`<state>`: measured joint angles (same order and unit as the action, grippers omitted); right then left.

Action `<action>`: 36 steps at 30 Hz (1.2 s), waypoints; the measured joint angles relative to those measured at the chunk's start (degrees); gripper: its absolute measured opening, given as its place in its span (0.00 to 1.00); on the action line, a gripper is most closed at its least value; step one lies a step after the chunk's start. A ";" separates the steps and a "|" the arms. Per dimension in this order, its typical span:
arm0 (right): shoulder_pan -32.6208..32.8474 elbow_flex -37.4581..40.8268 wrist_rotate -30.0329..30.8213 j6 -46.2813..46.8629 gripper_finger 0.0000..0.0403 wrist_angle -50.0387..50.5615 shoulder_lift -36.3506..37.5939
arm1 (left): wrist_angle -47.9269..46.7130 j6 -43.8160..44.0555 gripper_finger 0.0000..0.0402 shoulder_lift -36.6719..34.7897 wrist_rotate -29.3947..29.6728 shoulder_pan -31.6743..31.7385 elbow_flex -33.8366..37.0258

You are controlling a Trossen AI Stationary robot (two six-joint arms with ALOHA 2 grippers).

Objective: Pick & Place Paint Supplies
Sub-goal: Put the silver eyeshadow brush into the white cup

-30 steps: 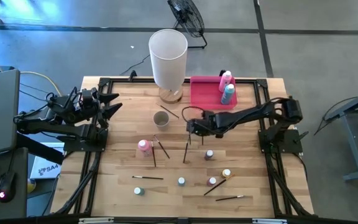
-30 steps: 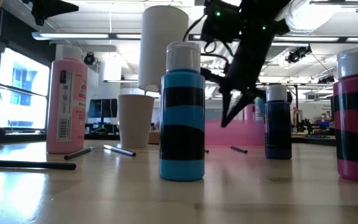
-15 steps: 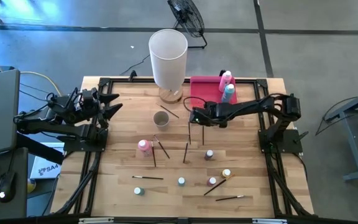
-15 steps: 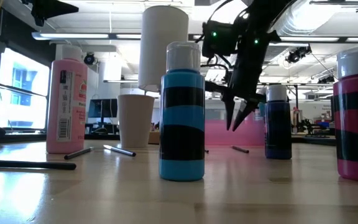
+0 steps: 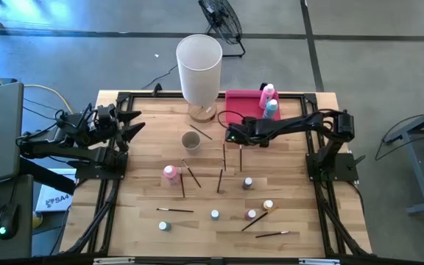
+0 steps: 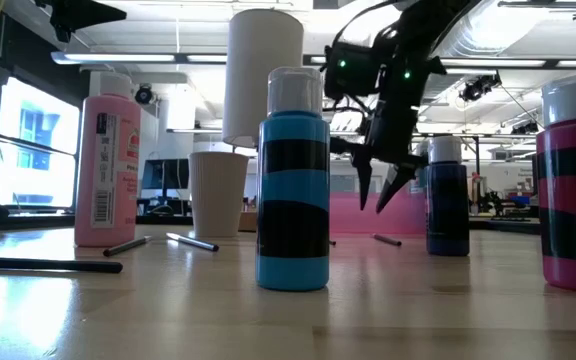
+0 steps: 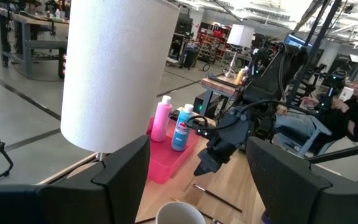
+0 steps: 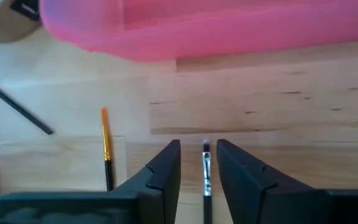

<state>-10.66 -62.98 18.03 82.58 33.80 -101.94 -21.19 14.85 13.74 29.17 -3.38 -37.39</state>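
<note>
My right gripper (image 5: 230, 137) hovers open above the table, just in front of the pink tray (image 5: 243, 110). Its fingers (image 6: 364, 190) point steeply down, clear of the wood. In the right wrist view a thin brush (image 8: 206, 177) lying on the table shows between the fingers, untouched; a second brush (image 8: 106, 146) lies beside it. The tray holds a pink bottle (image 5: 269, 93) and a teal bottle (image 5: 271, 109). More brushes (image 5: 220, 180) and tiny capped bottles (image 5: 248, 182) are spread over the near half. My left gripper (image 5: 135, 122) waits open at the table's left.
A tall white cylinder (image 5: 199, 65) stands at the far edge, with a paper cup (image 5: 191, 140) in front of it. A pink bottle (image 5: 171, 174) stands left of centre. Dark frame rails (image 5: 109, 184) run along both sides of the table.
My right gripper has moved toward the table's far edge, closer to the pink tray, and rolled a little. Its fingers, shut a second ago, have opened. Nothing on the table has shifted.
</note>
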 joint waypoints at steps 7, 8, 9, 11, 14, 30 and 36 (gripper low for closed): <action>0.15 0.00 0.08 -0.50 0.23 -1.30 -3.19 | 0.01 0.00 0.65 0.01 0.02 -0.01 0.00; 0.14 0.00 0.10 -0.95 0.23 -1.24 -3.32 | 0.04 0.00 0.65 0.00 0.02 0.00 0.00; 0.13 0.00 0.08 -1.62 0.23 -1.24 -3.33 | 0.08 0.00 0.65 0.00 0.03 -0.01 0.00; 0.13 0.00 0.39 -1.93 0.23 -1.42 -3.46 | 0.01 0.00 0.65 0.00 0.02 0.00 0.00; 0.13 0.00 0.40 -1.89 0.23 -1.64 -4.30 | 0.00 0.00 0.65 0.02 0.02 -0.02 0.00; 0.00 -0.07 0.22 -3.38 0.14 -2.85 -6.25 | 0.04 0.02 0.65 0.00 0.00 0.00 0.00; 0.15 -0.11 0.11 -3.36 0.02 -3.71 -7.02 | 0.04 0.02 0.65 0.00 0.00 -0.01 0.00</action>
<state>-10.51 -63.09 18.14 79.22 30.09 -108.96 -21.15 14.87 13.74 29.17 -3.39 -37.39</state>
